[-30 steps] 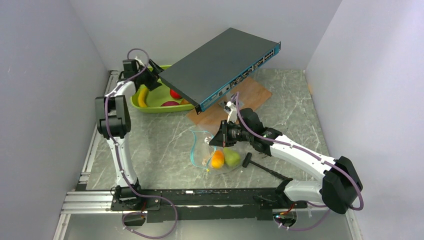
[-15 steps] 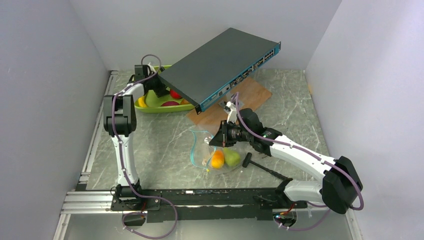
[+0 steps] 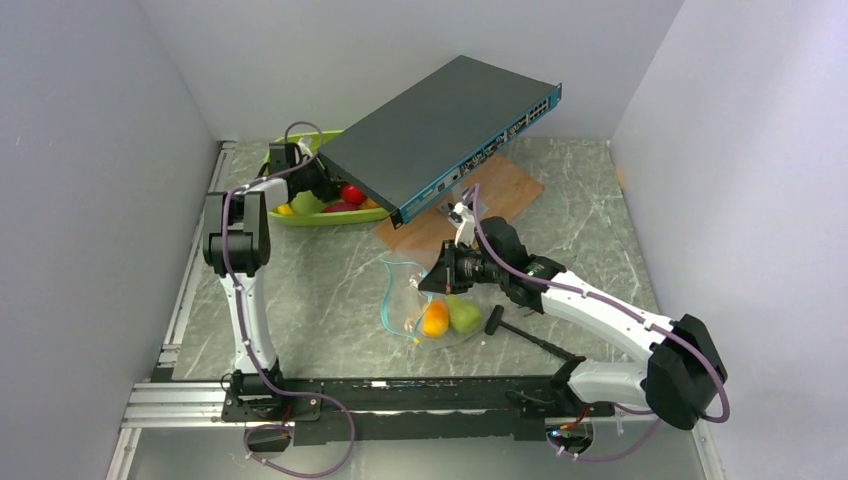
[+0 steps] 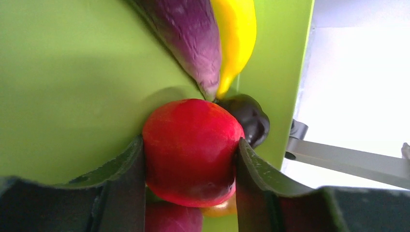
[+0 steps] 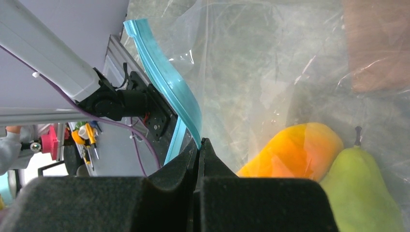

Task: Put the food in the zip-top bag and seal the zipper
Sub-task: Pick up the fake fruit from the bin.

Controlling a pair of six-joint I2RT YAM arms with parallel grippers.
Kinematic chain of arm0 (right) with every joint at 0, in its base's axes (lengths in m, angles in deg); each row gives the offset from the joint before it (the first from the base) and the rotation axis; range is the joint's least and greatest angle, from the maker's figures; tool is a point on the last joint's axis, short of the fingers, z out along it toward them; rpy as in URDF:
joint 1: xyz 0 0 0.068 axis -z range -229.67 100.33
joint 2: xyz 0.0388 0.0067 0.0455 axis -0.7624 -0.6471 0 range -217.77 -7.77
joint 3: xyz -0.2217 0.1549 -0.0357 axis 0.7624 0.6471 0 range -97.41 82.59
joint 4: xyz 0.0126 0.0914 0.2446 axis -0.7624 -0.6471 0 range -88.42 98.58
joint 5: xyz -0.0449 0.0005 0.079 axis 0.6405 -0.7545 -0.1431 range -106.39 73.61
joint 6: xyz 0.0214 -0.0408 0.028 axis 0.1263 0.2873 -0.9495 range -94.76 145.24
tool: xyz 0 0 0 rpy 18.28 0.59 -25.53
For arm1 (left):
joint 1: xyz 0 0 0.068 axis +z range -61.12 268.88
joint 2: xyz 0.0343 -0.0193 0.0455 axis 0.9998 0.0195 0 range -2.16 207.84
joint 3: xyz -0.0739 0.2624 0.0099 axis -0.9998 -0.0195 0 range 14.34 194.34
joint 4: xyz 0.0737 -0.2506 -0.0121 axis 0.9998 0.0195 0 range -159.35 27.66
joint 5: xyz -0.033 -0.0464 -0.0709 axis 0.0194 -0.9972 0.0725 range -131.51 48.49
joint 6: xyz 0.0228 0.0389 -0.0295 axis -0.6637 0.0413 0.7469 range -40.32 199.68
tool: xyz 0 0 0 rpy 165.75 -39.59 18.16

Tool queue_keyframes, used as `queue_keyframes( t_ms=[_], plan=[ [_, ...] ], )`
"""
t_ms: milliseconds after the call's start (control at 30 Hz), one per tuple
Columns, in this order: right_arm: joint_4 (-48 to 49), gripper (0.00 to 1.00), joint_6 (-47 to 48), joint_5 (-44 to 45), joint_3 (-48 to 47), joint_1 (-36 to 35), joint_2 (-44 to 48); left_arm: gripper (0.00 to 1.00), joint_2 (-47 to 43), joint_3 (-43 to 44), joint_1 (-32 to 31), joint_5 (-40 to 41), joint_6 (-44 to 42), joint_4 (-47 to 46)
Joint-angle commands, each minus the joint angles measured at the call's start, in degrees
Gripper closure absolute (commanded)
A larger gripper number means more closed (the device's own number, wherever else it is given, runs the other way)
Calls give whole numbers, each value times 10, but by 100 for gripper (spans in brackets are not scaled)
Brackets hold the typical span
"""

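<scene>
From the overhead camera, the dark network switch [image 3: 445, 135] leaned across the far side of the table, and its low corner covered the 3 o'clock end of the lime-green tray [image 3: 320, 220]. What lay under that corner I could not see. The tray sat at about 10 o'clock on the table.

The zip-top bag [image 3: 425, 300] lay near the middle, towards 6 o'clock, with its clear film hard to trace against the marble. Inside it an orange fruit [image 3: 435, 318] touched a green pear [image 3: 463, 314] on its 3 o'clock side.

The right gripper [image 5: 200, 145] had its jaws pressed together on the bag's edge, just where the teal zipper [image 5: 167, 87] ran in (no gap showed between the fingers).

In the tray, the left gripper [image 4: 189, 145] clasped the red apple [image 4: 191, 150], one finger against each flank. At the apple's 12 o'clock lay a purple eggplant [image 4: 186, 38] beside a yellow banana [image 4: 237, 34]. A dark-red piece [image 4: 251, 121] touched the apple at 2 o'clock. Two more pieces under the apple were mostly hidden.
</scene>
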Motion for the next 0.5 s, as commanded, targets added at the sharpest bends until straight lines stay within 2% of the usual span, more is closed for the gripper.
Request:
queue_keyframes(
  t_ms=[0,67,100,267,467],
  plan=[
    [10,100,-6,8,5,0,27,66,-58,-49,14,-22,20,-35],
    [12,100,-9,9,12,3,31,77,-84,-56,22,-20,11,-25],
    [13,100,-11,10,17,4,31,79,-98,-58,26,-17,5,-16],
    [32,100,-30,-9,36,20,17,83,-177,-70,69,-31,-24,21],
    [24,100,-29,-11,29,35,5,86,-325,-154,126,-45,-87,88]
  ],
)
